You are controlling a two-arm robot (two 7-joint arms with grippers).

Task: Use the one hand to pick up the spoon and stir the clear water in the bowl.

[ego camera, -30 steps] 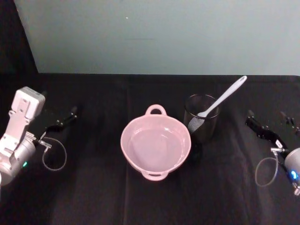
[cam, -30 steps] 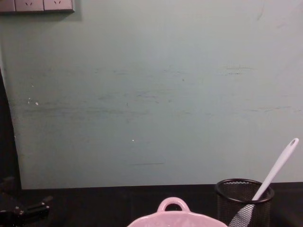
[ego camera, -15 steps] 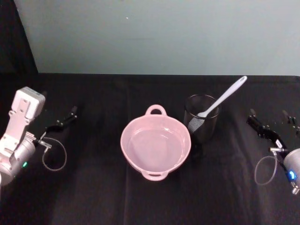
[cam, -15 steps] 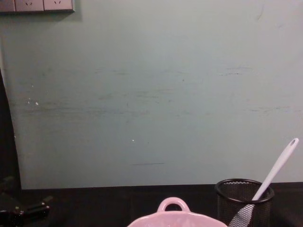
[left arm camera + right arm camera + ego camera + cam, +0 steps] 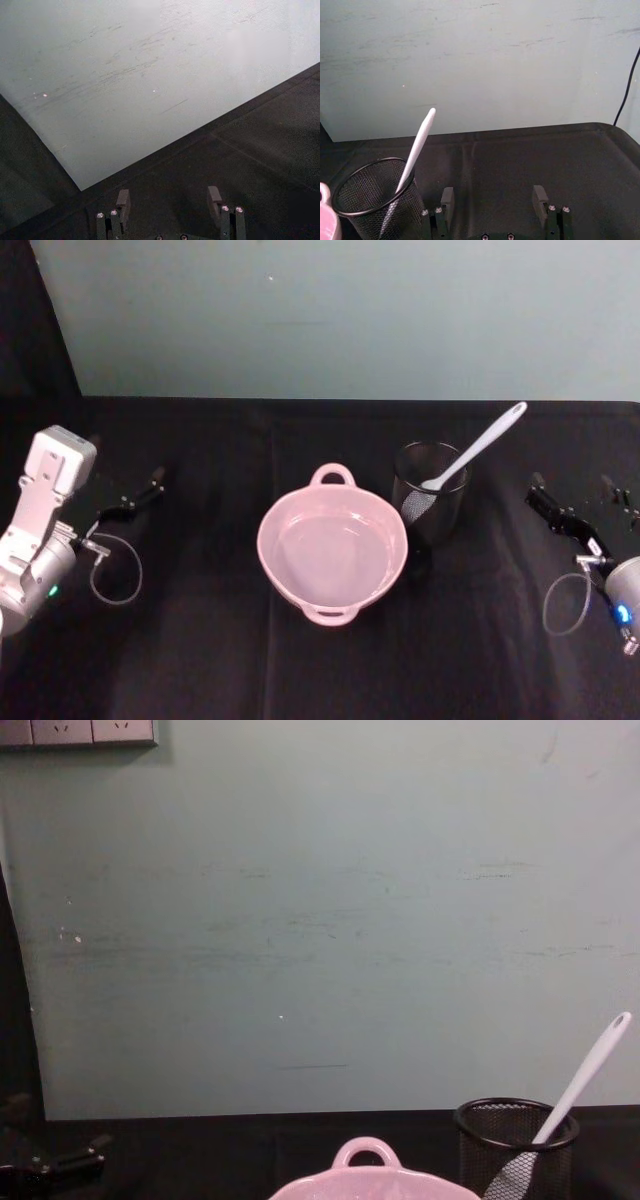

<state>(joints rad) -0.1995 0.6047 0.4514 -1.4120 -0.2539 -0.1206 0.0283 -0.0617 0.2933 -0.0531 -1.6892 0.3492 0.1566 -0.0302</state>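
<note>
The bowl (image 5: 332, 555) sits at the table's centre, holding clear water. The spoon (image 5: 473, 448) stands head-down in the black mesh cup (image 5: 430, 492) just right of the bowl, its handle leaning up and away. The right gripper (image 5: 578, 505) rests well right of the cup, fingers spread, empty. The left gripper (image 5: 140, 494) is parked well left of the bowl, fingers spread.

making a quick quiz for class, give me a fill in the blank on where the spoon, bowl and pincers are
1. The white spoon stands head down in the black ____ cup.
2. The mesh cup stands on the robot's ____ side of the pink bowl.
3. The right pincer, beside the cup, has its fingers ____.
4. The left pincer holds ____.

Missing words: wire-mesh; right; open; nothing
</note>
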